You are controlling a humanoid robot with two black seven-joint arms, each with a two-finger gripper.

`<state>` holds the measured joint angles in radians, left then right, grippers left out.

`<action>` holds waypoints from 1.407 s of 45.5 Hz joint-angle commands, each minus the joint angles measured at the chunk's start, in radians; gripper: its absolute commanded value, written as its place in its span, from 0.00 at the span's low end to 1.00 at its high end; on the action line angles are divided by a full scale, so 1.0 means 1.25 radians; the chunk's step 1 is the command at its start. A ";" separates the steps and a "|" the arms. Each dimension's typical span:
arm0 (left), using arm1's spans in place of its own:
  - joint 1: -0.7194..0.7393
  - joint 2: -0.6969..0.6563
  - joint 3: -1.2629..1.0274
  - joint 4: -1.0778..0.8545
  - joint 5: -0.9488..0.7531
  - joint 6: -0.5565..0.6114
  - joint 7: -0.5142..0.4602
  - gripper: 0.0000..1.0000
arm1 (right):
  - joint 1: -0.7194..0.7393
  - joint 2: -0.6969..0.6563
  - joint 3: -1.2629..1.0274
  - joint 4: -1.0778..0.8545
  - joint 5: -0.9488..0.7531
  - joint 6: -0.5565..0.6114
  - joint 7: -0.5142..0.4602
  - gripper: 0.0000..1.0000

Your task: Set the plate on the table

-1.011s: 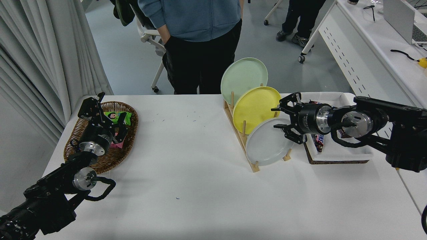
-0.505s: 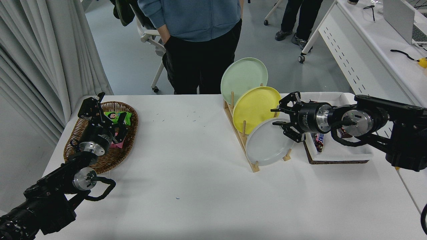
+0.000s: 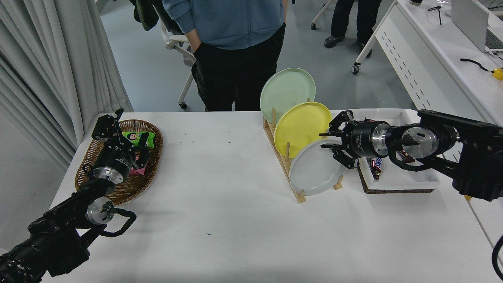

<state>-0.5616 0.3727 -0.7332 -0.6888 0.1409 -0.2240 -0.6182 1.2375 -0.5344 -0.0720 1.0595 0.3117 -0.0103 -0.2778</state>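
Currently the right hand (image 3: 333,142) has its black fingers spread apart at the upper right rim of the round pale grey plate (image 3: 314,169); whether a fingertip touches the rim cannot be told, and nothing is clamped. Right arm (image 3: 452,151) reaches in level from the right edge, wrist pointing left, passing over the white rectangular tray (image 3: 397,179) that holds wrapped snack bars.

Grey plate stands tilted on edge in the nearest slot of the light wooden peg rack (image 3: 283,162), right of centre on the large white worktop (image 3: 220,204). Behind it in the rack: a round yellow plate (image 3: 301,126), then a round pale green plate (image 3: 286,93) farthest back.

Left arm parked at the near left; left hand (image 3: 129,135) hangs over the oval brown wicker basket (image 3: 88,169), fingers apart, holding nothing. Colourful snack packets lie in the basket.

Room: a person in a blue hoodie (image 3: 228,17) and black trousers stands at the far side of the worktop. Grey pleated curtain (image 3: 51,70) at the left. White desk with a perforated side panel (image 3: 424,67) at the far right.
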 commanded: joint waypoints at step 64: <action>-0.001 0.000 0.000 0.000 0.000 0.000 0.000 1.00 | -0.012 0.009 0.055 -0.011 0.003 -0.016 -0.050 0.00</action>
<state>-0.5616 0.3727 -0.7332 -0.6888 0.1407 -0.2240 -0.6182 1.2238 -0.5216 -0.0193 1.0440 0.3190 -0.0424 -0.3256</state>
